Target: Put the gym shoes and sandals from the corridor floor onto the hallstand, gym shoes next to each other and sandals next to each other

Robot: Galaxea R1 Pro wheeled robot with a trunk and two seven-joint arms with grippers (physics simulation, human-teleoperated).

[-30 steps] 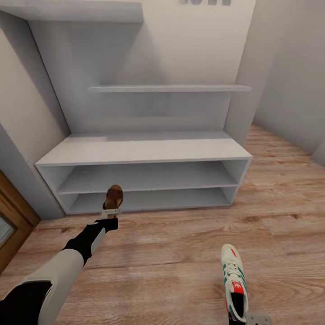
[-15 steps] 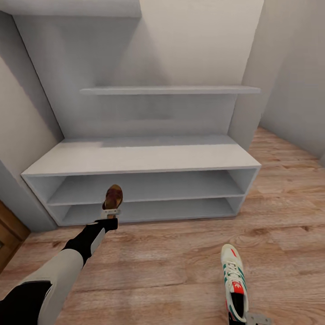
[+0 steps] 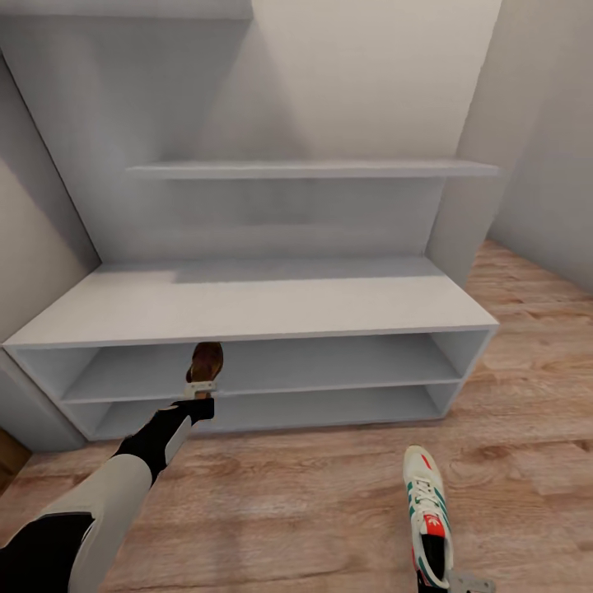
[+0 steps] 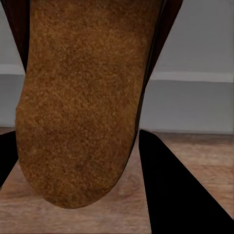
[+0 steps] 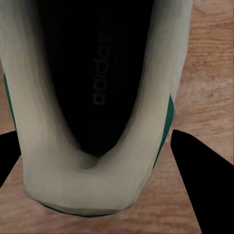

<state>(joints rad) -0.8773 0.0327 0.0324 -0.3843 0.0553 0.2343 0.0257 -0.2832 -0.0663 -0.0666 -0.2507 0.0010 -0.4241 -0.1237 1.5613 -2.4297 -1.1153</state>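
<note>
A brown sandal [image 3: 206, 361] is held up by my left gripper [image 3: 201, 389], shut on its heel, in front of the left part of the hallstand [image 3: 247, 305]. The left wrist view looks along the sandal's tan sole [image 4: 80, 102] between dark fingers [image 4: 175, 195]. At the head view's bottom right, my right gripper [image 3: 451, 581] is shut on the heel of a white gym shoe [image 3: 427, 515] with green stripes and a red tongue patch, toe pointing toward the rack. Its dark opening and white heel [image 5: 97, 97] sit close in the right wrist view over the corridor floor [image 3: 313, 486].
The pale grey hallstand has a wide top, two open shelf slots [image 3: 272, 366] and a wall shelf [image 3: 313, 169] above. Walls close in on both sides. Wood flooring runs past the rack's right end [image 3: 535, 329].
The whole head view has shifted: the rack now looks larger, nearer and lower in the picture, so the camera moved toward it. Both grippers keep their shoes in the same places in the picture.
</note>
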